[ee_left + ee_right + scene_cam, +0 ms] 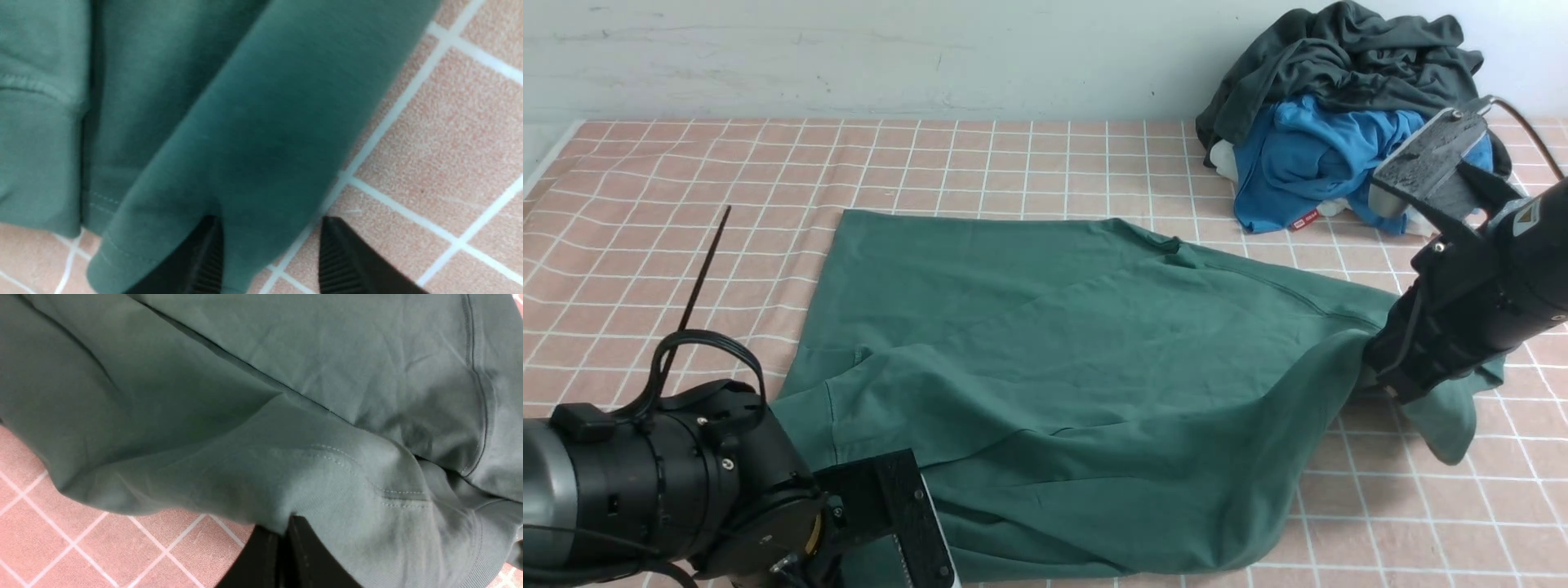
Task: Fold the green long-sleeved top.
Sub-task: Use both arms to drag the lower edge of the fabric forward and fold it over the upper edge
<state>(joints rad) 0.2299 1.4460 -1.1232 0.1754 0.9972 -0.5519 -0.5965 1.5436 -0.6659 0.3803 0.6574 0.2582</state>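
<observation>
Green long-sleeved top (1045, 359): spread across the middle of the pink checked tablecloth (645, 188), far edge flat and straight. Near-right part raised off the cloth in a slack ridge that climbs toward the right arm. Near-left corner has a doubled layer with a stitched hem showing.

Right gripper (284, 551): at the top's right end, near the ribbed, double-stitched edge. Fingers pressed together with a fold of green fabric pinched between them, no gap visible. Fabric drapes away from the pinch over the tablecloth. In the front view the fingertips are buried in the cloth, and a loose flap hangs below the wrist.

Left gripper (269, 261): at the top's near-left corner, low over the table. Fingers clearly apart. A hemmed band of green fabric runs into the gap, its edge lying between the two ribbed pads (204, 261). Grip on it not closed. Bare tablecloth shows beside the other pad.

Background: pile of a dark grey garment (1347, 57) over a blue garment (1307, 155) at the far right, apart from the top.
</observation>
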